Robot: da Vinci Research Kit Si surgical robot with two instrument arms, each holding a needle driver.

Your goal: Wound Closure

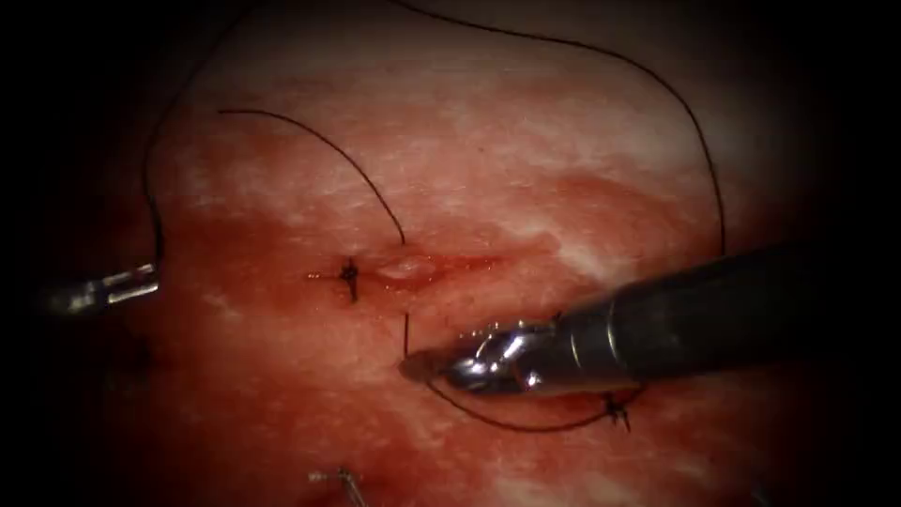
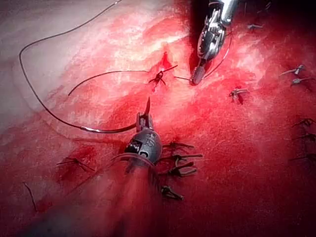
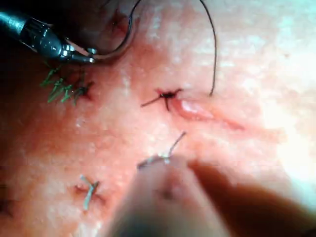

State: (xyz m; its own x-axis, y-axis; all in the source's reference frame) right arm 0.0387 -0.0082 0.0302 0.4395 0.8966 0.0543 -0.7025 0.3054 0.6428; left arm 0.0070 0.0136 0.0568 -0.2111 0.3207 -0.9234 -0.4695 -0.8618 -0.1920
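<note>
Nearest the endoscope, on the tissue [image 1: 526, 150] below the cut [image 1: 413, 269], the right tool [image 1: 422, 366] is seen entering from the right, its tip pressed against the red fluid [image 1: 282, 376] that coats the surface. Its jaws are closed, and a short upright length of thread [image 1: 405, 330] is pinched at their tip (the grip itself is partly hidden by the jaw metal). A dark strand is looped beneath this tool's shaft and passes a tied stitch [image 1: 616, 409] on the right before running behind the shaft. Further back, the cut is shown as a short pale slit, with a finished knot [image 1: 349, 277] set at its left end. A second strand is seen entering the tissue at the cut's upper edge. Well to the left of the cut, the left tool [image 1: 131, 284] is positioned, apart from the wound. In the left wrist view its jaws are clamped on the needle [image 2: 108, 131] near one end of the curve, and the other end is joined to the thread. The needle is held wholly out of the tissue. Farthest back, the long thread is laid in a wide arc across the pale tissue.
</note>
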